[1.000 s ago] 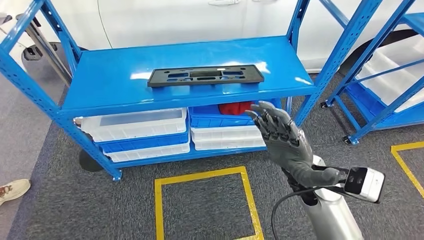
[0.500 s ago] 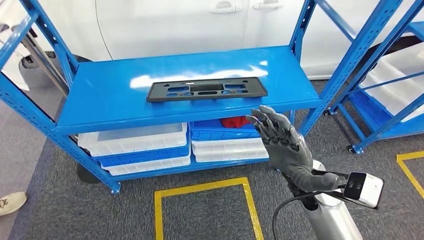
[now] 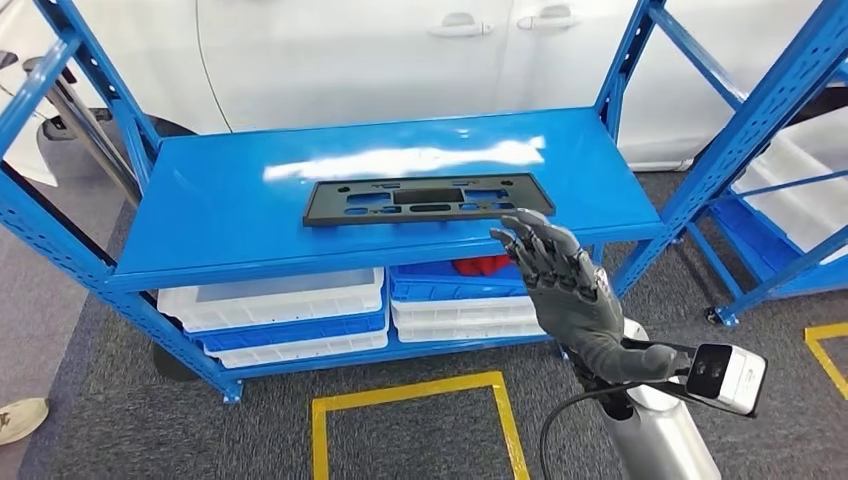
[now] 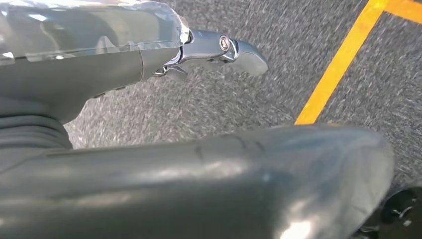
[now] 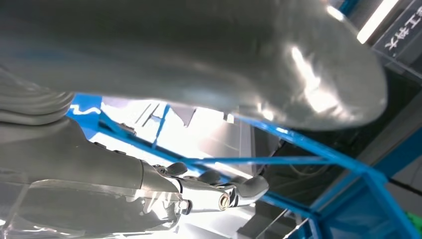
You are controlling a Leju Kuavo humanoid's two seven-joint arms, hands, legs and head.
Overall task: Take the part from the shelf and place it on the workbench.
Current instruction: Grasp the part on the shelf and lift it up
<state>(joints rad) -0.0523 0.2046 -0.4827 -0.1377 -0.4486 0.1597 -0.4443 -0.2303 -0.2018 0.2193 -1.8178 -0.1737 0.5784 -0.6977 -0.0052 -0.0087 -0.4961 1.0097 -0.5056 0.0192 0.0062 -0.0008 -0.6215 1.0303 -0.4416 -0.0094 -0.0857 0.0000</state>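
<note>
The part (image 3: pixel 428 199) lies flat on the shelf (image 3: pixel 230 215). The right hand (image 3: pixel 560 285) is held empty, fingers spread, just before it; a grip across its near edge is probably best.

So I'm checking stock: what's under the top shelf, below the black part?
Under the shelf sit white trays stacked with blue bins; something red lies in one bin. The shelf edge and the right robot hand hide the rest.
</note>
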